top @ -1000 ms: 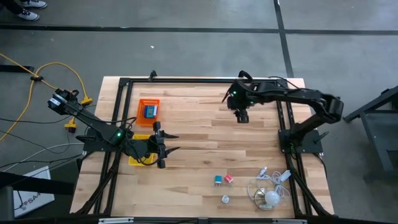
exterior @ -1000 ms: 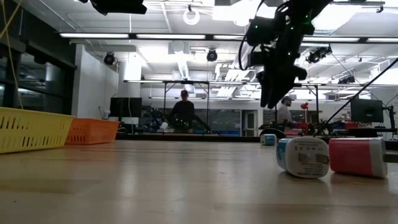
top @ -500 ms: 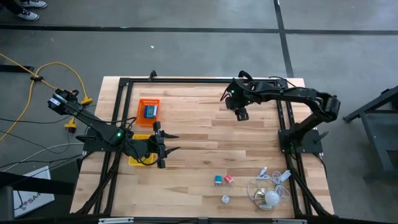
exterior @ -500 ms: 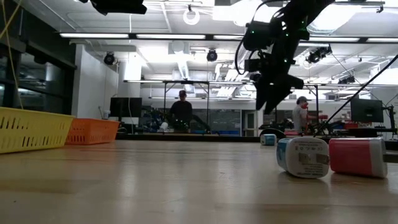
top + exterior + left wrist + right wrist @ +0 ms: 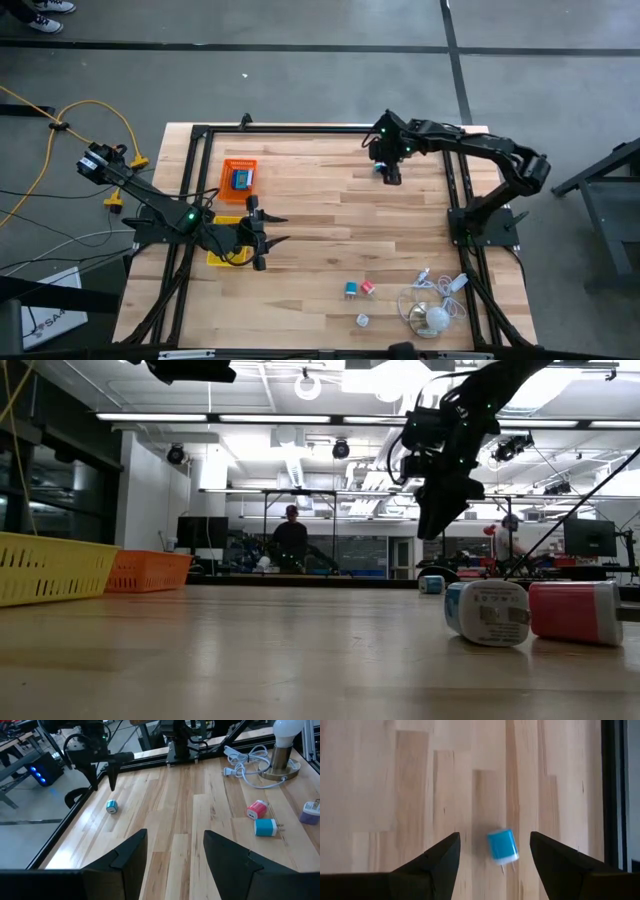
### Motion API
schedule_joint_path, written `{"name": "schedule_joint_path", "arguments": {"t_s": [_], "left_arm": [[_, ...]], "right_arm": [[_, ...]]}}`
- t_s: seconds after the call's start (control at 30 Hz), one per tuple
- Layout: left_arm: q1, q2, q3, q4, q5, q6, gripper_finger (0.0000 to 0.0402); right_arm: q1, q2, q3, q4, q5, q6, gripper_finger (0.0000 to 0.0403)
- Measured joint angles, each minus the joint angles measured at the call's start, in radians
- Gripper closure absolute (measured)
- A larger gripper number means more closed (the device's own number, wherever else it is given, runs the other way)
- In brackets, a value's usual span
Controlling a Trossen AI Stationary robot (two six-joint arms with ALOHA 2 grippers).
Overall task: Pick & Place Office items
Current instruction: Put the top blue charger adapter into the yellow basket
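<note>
Now the right gripper (image 5: 389, 176), fingers apart and empty, has moved slightly toward the table's far edge to hang above a blue plug block (image 5: 502, 846) lying on its side, prongs showing. A pickup looks imminent. Meanwhile the left gripper (image 5: 262, 240) waits open by the yellow tray (image 5: 216, 257).

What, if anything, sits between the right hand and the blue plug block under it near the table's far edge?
Nothing visible does. The right hand hangs open directly above the blue plug block, which lies alone on bare wood between the two fingers' line of descent. The other blocks and the cable bundle lie far off, near the front edge.
</note>
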Motion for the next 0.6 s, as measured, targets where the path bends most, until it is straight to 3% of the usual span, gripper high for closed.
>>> {"name": "schedule_joint_path", "arguments": {"t_s": [0.6], "left_arm": [[0.000,0.000,0.000,0.000,0.000,0.000,0.0216]], "right_arm": [[0.105,0.015,0.007,-0.009,0.147,-0.092,0.0174]]}}
